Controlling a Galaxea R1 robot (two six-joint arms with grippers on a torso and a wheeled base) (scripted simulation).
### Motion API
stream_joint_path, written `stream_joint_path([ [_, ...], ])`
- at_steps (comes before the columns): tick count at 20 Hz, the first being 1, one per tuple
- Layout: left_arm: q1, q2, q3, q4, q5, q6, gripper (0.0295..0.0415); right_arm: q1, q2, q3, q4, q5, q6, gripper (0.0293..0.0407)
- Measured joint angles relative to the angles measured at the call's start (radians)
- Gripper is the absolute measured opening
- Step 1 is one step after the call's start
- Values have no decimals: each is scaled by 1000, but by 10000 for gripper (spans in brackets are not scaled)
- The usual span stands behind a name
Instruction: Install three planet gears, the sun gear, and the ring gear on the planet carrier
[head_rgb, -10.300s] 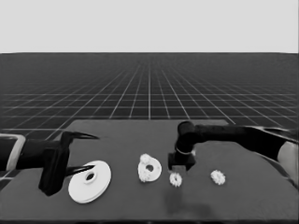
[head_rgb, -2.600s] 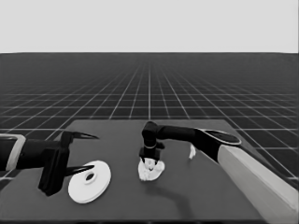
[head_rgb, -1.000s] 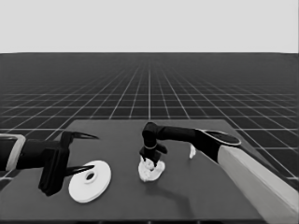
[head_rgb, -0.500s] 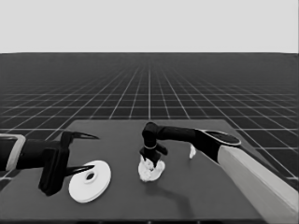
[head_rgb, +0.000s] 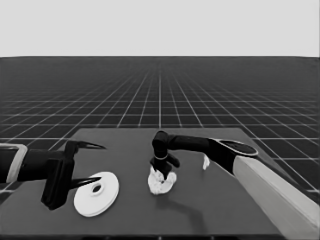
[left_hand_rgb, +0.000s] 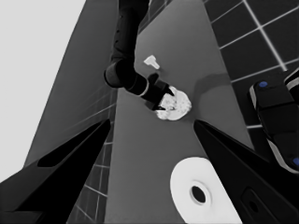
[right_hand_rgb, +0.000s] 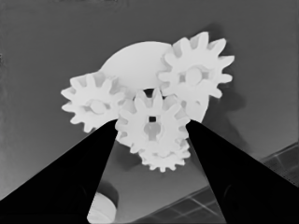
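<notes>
Table (head_rgb: 120, 145): right claw (right_hand_rgb: 152, 128) grips gear (right_hand_rgb: 152, 122) over smaller round part (right_hand_rgb: 133, 63).

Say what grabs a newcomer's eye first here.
The right pincer at the table's middle, its fingers either side of a gear over the smaller round part, where three more gears sit. Next, the larger round part lying at the table's left end under the waiting left pincer.

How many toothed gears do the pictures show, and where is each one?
4, all on the smaller round part: one at one edge, one at another, one in the middle between the right tool's fingers, one partly hidden beneath it.
</notes>
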Motion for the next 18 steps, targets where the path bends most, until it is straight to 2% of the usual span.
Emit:
stream_joint_path([
  [18,0,0,0,0,0,0,385,0,0,0,0,0,188,309],
])
